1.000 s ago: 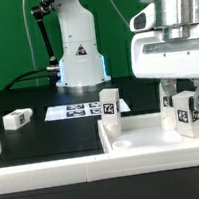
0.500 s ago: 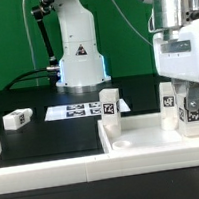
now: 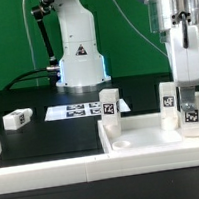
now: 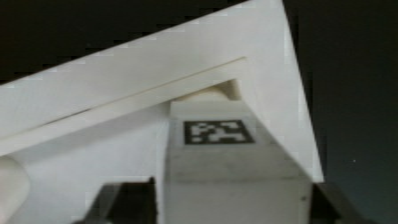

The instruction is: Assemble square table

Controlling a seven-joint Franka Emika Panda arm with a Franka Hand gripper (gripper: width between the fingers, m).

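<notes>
Nearest the camera, a long white border rail (image 3: pixel 46 174) runs along the bench's front edge, and right behind it, toward the exterior view's right, lies the tray-like tabletop (image 3: pixel 142 135), rim up. The gripper (image 3: pixel 191 98) comes straight down over the tabletop's corner at the exterior view's right and pinches the held leg (image 3: pixel 193 116) between its jaws. The wrist view shows that leg (image 4: pixel 217 150) running up between the two dark fingers (image 4: pixel 125 203) to a corner of the tabletop (image 4: pixel 125 90), tag facing the lens. Whether its foot is fully seated there cannot be told. Just behind it a second leg (image 3: pixel 169 104) stands upright, and a third leg (image 3: pixel 109 106) stands at the tabletop's far corner on the exterior view's left. Farther back on the black bench a loose leg (image 3: pixel 16 119) lies on its side near the left edge, well apart from the tabletop, with the marker board (image 3: pixel 79 110) flat before the arm's base (image 3: pixel 78 50). The main risk seems to be a crooked seat. If the leg goes in tilted it may jam. The pads could slip on smooth plastic. Twisting could drag the unclamped tabletop round, or swing a finger into the second leg close behind.
</notes>
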